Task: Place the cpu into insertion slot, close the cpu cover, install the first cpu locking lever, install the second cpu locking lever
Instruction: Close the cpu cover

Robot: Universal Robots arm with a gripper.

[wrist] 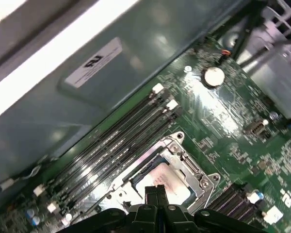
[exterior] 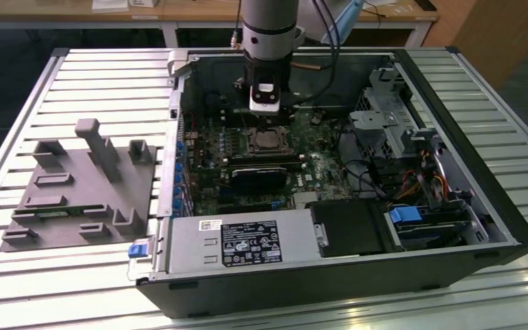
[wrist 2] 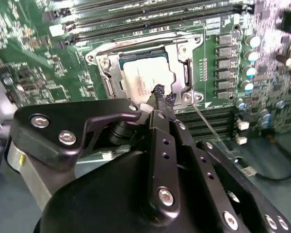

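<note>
I had the black fingers (wrist 2: 159, 99) pinched shut, empty, just over the pale silver square cpu (wrist 2: 143, 75) framed by the thin silver cpu cover (wrist 2: 111, 73); couldn't read the white sticker (wrist: 94, 60).

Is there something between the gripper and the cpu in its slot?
Nothing visible. The gripper hovers right at the cpu, whose top shows through the window of the cpu cover lying over it.
</note>
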